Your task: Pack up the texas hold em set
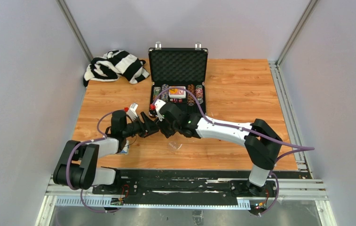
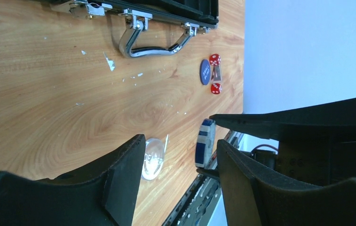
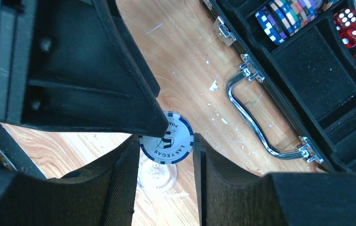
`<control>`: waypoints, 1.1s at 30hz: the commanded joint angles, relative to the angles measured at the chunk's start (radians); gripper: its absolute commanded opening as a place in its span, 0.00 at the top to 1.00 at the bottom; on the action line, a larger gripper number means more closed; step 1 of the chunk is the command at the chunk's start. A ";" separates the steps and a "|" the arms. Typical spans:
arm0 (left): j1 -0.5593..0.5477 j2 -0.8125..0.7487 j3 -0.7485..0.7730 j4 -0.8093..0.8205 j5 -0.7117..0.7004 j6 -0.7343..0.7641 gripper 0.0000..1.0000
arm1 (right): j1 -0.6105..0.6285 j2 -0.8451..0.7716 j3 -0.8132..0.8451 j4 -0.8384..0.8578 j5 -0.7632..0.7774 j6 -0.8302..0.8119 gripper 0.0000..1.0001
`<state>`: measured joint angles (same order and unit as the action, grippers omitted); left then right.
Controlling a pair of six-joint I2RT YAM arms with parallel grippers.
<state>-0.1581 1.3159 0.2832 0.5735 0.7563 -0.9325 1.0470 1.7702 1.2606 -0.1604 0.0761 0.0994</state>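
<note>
A blue-and-white poker chip (image 3: 166, 145) hangs above the table, its rim pinched between the fingers of my right gripper (image 3: 165, 140). My left gripper (image 2: 180, 141) is open around the same chip (image 2: 205, 149), which sits edge-on close to one of its fingers (image 2: 241, 179). Both grippers meet in front of the case (image 1: 154, 125). The black briefcase (image 1: 178, 70) stands open, with chip rows (image 3: 288, 14), red dice (image 3: 354, 33) and a card deck (image 1: 177, 92) inside. A clear dealer button (image 2: 153, 157) lies on the wood below the grippers.
A blue round button (image 2: 205, 71) and two red dice (image 2: 215, 59) lie on the wood near the case's silver handle (image 2: 150, 44). A black-and-white striped cloth (image 1: 114, 66) lies at the back left. The table's front rail (image 1: 166, 181) is well away from the grippers.
</note>
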 commanded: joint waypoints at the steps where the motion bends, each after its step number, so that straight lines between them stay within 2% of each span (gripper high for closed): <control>1: -0.015 0.029 -0.007 0.111 0.041 -0.037 0.39 | -0.010 -0.040 -0.017 0.022 -0.015 -0.012 0.58; 10: -0.061 0.137 -0.021 0.379 0.095 -0.178 0.40 | -0.010 -0.051 -0.016 0.024 -0.021 -0.012 0.58; 13: -0.066 0.173 -0.025 0.425 0.094 -0.201 0.48 | -0.009 -0.052 -0.017 0.022 -0.017 -0.012 0.57; 17: -0.066 0.221 -0.034 0.520 0.111 -0.246 0.50 | -0.009 -0.057 -0.018 0.018 -0.005 -0.017 0.57; 27: -0.067 0.243 -0.042 0.496 0.117 -0.210 0.72 | -0.022 -0.048 -0.013 0.014 -0.008 -0.015 0.57; 33: -0.073 0.193 -0.027 0.374 0.100 -0.137 0.93 | -0.025 -0.043 -0.009 0.014 -0.010 -0.014 0.57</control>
<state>-0.2165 1.5448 0.2554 1.0206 0.8448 -1.1351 1.0397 1.7500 1.2514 -0.1596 0.0490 0.0891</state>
